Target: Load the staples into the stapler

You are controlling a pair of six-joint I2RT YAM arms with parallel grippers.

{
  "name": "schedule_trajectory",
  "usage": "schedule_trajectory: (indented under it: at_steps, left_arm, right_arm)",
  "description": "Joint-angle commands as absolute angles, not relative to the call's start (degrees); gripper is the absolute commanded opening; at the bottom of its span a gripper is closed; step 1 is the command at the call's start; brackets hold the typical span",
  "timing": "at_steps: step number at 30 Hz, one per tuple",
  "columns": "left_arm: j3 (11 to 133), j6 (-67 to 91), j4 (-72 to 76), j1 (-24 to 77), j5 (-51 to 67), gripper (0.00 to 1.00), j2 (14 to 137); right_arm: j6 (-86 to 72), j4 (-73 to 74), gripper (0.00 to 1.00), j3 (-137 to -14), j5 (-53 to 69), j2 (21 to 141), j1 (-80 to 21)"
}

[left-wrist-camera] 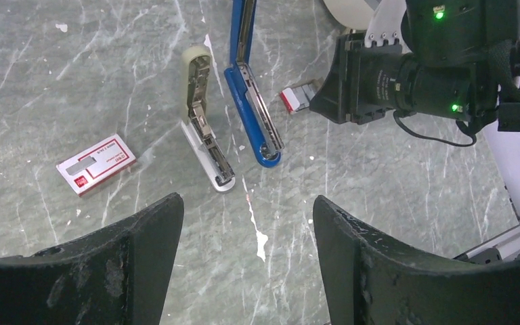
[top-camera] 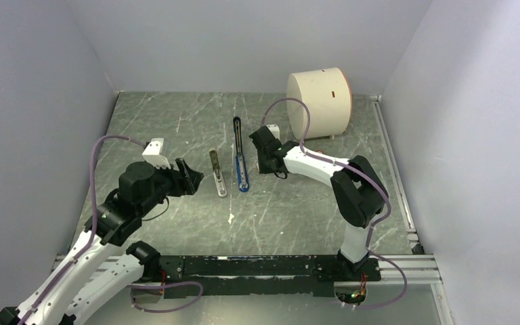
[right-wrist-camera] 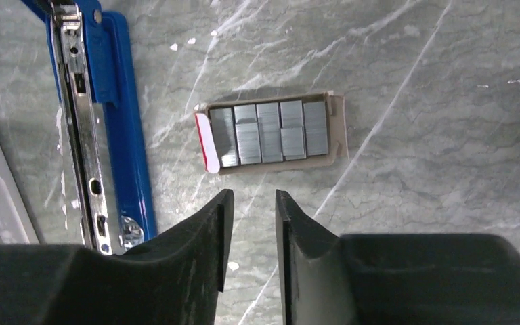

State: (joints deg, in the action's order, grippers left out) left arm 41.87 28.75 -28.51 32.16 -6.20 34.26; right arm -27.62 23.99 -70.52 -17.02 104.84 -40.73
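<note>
Step in hand, as I judge it: fetching staples, nothing loaded yet. The stapler (top-camera: 242, 172) lies on the bench (top-camera: 176, 122) at centre of the top view, folded out flat. Its long axis runs up-down the frame, tilted slightly, with the thin black arm toward the top and the blue base toward the bottom. In the right wrist view it runs down the left edge, metal channel facing up and looking empty as far as it shows. The staples (right-wrist-camera: 271, 132) sit in an open tray just right of the stapler, apart from it, several strips side by side. The right hand (right-wrist-camera: 250, 203) hangs over the bench just below the tray in its own view, jaws a narrow gap apart and holding nothing. The left hand (left-wrist-camera: 247, 210) is wide open and empty, low in the frame, aimed at the stapler and a second, silver-and-cream stapler (left-wrist-camera: 206, 128) beside it. A red-and-white box (left-wrist-camera: 97, 164) lies further left. The next move likely calls for the right hand to drop onto one strip, pinch it across its thin sides, lift it, then line it up with the channel's long axis.
</note>
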Motion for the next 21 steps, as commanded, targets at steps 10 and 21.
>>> schedule_trajectory:
  at_steps: [10, 21]
  left_arm:
    - [41.2, 29.8, -25.3, 32.0, -9.6, 0.75, 39.4]
    - [41.3, 29.9, -23.0, 31.9, -8.3, 0.75, 43.6]
  right_arm:
    - [-25.4, 24.2, 0.33, -76.8, -17.1, 109.3, -39.2]
    - [-22.9, 24.5, 0.22, -78.3, -16.7, 110.5, -39.2]
